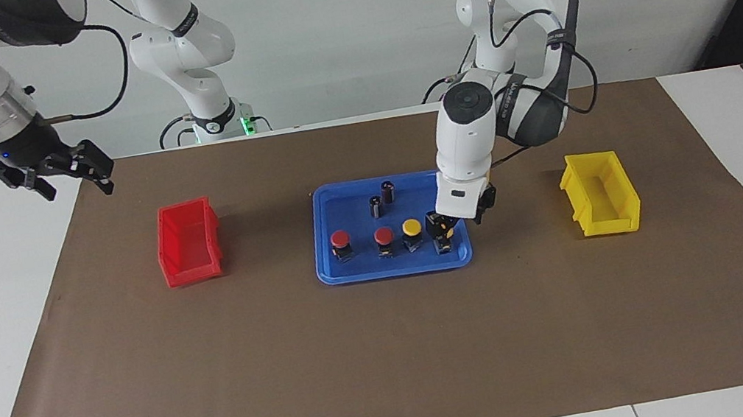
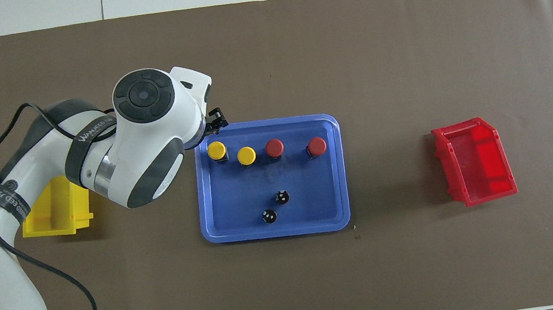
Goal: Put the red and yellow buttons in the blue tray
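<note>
The blue tray (image 1: 346, 206) lies mid-table on the brown mat and also shows in the overhead view (image 2: 237, 195). Two red buttons (image 1: 340, 239) (image 1: 383, 236) and a yellow button (image 1: 411, 227) stand in a row along its edge farther from the robots. They also show in the overhead view: red (image 2: 316, 145), red (image 2: 274, 147), yellow (image 2: 246, 155). The second yellow button (image 2: 216, 150) stands in the tray's corner toward the left arm's end. My left gripper (image 1: 442, 228) is beside that button, well above the tray. My right gripper (image 1: 79, 189) is open and empty, waiting in the air over the right arm's end of the table.
Two dark capless cylinders (image 1: 376, 205) (image 1: 387, 191) stand in the tray nearer to the robots. A small red bin (image 1: 189, 241) sits toward the right arm's end and a small yellow bin (image 1: 602, 193) toward the left arm's end. White table borders the mat.
</note>
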You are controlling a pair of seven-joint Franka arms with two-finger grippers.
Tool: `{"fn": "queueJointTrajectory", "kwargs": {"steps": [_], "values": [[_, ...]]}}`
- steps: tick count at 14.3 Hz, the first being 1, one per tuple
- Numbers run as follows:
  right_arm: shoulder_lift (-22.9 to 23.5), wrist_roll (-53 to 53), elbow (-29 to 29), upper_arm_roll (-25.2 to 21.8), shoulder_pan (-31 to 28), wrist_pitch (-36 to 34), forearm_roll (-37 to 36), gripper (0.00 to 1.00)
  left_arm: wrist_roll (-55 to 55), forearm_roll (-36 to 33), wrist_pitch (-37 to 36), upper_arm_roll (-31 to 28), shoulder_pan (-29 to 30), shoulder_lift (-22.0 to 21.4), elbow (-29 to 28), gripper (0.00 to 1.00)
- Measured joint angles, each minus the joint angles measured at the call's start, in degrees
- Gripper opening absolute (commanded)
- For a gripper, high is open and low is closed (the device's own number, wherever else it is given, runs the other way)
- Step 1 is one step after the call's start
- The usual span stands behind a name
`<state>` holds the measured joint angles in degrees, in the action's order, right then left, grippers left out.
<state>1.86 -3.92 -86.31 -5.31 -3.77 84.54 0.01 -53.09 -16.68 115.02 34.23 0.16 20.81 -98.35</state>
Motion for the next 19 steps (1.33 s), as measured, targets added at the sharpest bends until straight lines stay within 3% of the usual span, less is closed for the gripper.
{"fn": "queueJointTrajectory", "kwargs": {"steps": [5,12,15,19], "values": [[-1.54,-0.07,-2.16,0.37,-0.12,0.21,-0.01,1.0,13.03,3.01,-7.22,-6.81,-0.18,-6.59,1.69,1.0],[-1.61,-0.07,-3.66,0.78,-0.08,1.51,-0.01,1.0,39.72,14.23,-17.5,-26.32,-3.47,-19.67,1.71,1.0],[-1.61,-0.07,-3.83,0.77,-0.11,1.51,-0.02,1.0,49.23,14.35,-22.16,-29.6,-3.78,-22.15,1.68,1.0],[-1.64,-0.07,-3.89,0.78,-0.1,1.51,-0.02,1.0,53.29,17.17,-23.48,-33.02,-3.87,-23.43,1.77,1.0]]}}
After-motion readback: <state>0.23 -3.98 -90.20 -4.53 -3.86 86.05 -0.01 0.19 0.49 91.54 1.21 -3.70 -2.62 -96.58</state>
